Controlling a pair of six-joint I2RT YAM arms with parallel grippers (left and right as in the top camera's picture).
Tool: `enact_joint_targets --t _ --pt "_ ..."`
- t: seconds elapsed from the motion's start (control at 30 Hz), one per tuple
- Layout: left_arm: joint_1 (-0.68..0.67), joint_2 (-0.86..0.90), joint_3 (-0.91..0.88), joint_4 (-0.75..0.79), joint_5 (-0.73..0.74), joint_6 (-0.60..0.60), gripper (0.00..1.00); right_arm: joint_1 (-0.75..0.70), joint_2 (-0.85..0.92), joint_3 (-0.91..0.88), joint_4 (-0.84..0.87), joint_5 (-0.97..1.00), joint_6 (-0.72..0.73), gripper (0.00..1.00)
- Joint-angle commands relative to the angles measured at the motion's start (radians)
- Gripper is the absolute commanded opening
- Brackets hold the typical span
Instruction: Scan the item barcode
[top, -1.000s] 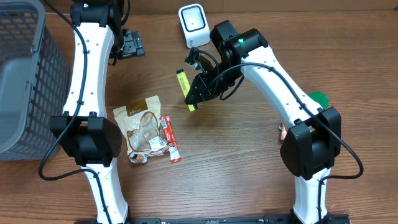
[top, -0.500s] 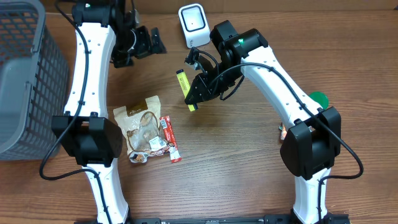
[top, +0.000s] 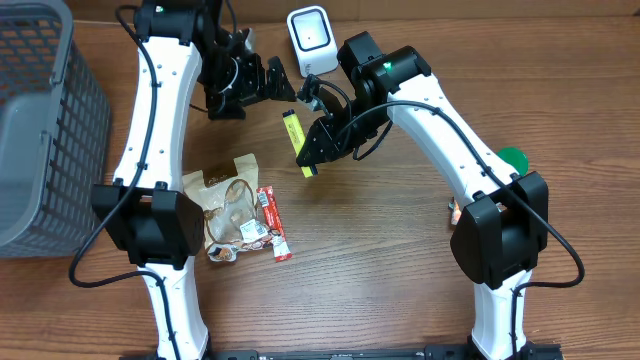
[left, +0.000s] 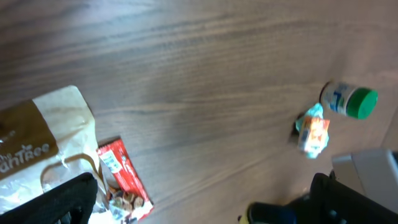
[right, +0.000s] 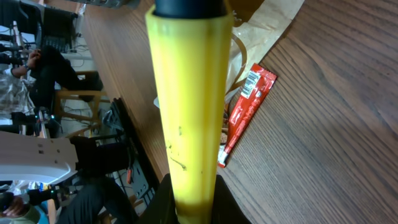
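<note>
1. While the right gripper (top: 316, 142) is clamping the yellow tube (top: 296, 133) near the scanner (top: 310, 36), the presenting step is running.
2. The left gripper (top: 265, 80) is hovering wide open nearby.
3. The next move is probably the left gripper taking hold of the yellow tube.

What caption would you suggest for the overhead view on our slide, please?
Right tool holds a yellow tube near the white scanner while the open left tool hovers close by.

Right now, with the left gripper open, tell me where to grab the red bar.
Probably the red bar's near end, pinched across its narrow width, straight from above. It lies flat on the table, and higher up its left edge rests against the bag, leaving little room for a finger there.
</note>
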Motion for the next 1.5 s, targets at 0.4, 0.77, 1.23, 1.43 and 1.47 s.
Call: enact_joint_targets --t 0.4,0.77,1.23,1.43,1.47 --pt "-0.031 -0.008 0.000 -0.028 -0.066 0.051 1.00 -0.004 -0.013 0.022 0.077 -0.056 0.073 0.04" --pt "-0.032 -0.008 -0.001 -0.035 -0.155 0.044 0.97 -0.025 -0.013 0.022 0.083 -0.080 0.076 0.04" --pt "-0.032 -0.008 -0.009 -0.054 -0.226 0.025 0.98 -0.030 -0.013 0.022 0.087 -0.091 0.076 0.04" --pt "-0.032 -0.008 -0.012 -0.062 -0.233 0.025 0.98 -0.030 -0.013 0.022 0.088 -0.091 0.076 0.04" --pt "-0.032 -0.008 -0.012 -0.066 -0.234 0.025 0.98 -0.030 -0.013 0.022 0.090 -0.091 0.076 0.04"
